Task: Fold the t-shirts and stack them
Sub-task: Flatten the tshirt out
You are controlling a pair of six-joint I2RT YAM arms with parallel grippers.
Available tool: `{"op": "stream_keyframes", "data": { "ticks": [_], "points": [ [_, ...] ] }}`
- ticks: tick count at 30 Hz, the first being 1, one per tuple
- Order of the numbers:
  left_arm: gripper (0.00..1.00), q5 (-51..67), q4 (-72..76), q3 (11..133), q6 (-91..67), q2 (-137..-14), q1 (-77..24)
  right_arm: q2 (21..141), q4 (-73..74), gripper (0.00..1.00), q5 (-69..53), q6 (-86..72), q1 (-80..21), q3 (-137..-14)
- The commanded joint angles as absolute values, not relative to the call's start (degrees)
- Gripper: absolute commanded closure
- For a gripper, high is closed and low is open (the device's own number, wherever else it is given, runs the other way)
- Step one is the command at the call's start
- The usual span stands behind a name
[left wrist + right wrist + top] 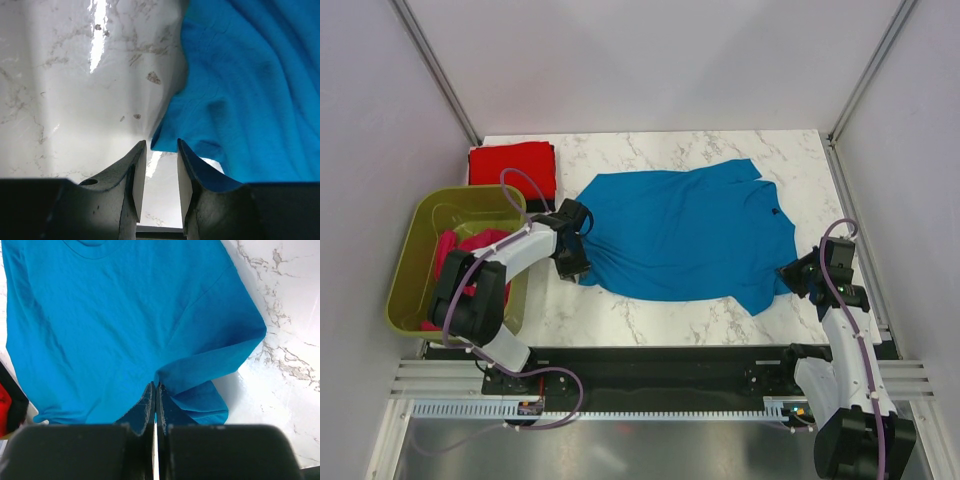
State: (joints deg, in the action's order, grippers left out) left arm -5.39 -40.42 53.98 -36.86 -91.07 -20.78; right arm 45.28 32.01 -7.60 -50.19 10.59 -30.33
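The bright blue t-shirt (685, 230) lies spread flat on the marble table, its neck toward the right. My left gripper (574, 262) is open at its left hem corner. In the left wrist view the open gripper (161, 144) has the shirt's (250, 90) corner just beyond the tips, with only table between the fingers. My right gripper (792, 276) is shut on the blue shirt's near sleeve edge, and the right wrist view shows the closed gripper (156, 386) pinching the cloth (110, 315). The red t-shirt (512, 165) lies folded at the back left. The magenta-pink t-shirt (460, 255) lies crumpled in the tub.
The olive-green plastic tub (420, 225) stands at the table's left edge, beside my left arm. Grey walls enclose the table (650, 310) at the back and sides. The arms' black base rail runs along the near edge.
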Motion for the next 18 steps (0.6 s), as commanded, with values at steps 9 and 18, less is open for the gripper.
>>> {"op": "stream_keyframes", "data": {
  "ticks": [9, 18],
  "points": [
    [0.63, -3.5, -35.8, 52.4, -38.8, -93.5, -20.0, 45.0, 30.1, 1.00, -8.6, -49.7, 10.3, -31.1],
    [0.63, -5.6, -38.1, 53.4, -36.9, -89.2, -20.0, 46.1, 30.1, 1.00, -7.7, -49.5, 10.3, -31.8]
  ]
}}
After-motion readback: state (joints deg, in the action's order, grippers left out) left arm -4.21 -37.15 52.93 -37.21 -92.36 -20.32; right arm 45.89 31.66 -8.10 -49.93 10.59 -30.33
